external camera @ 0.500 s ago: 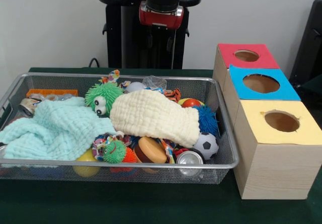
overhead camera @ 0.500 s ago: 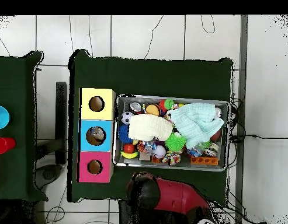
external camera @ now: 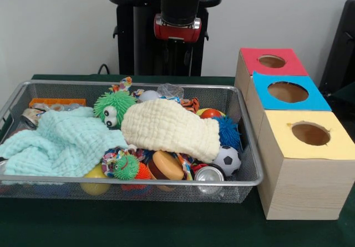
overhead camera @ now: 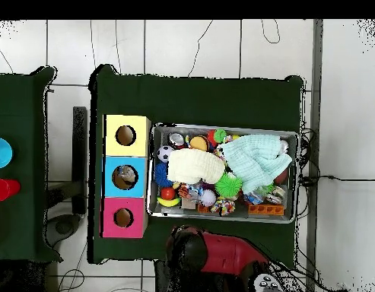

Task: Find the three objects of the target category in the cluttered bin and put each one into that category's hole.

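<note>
The arm (external camera: 178, 8) has lowered slightly behind the bin (external camera: 33, 179); whether its gripper is open cannot be told.

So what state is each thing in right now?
bin: full of toys and cloths
yellow cloth: spread over the toys
mint cloth: crumpled at one end
blue-panelled hole: open
robot arm: raised behind the bin

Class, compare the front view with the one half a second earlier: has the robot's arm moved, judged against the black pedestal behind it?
Yes. The arm's red wrist collar sits slightly lower against the black pedestal.
</note>
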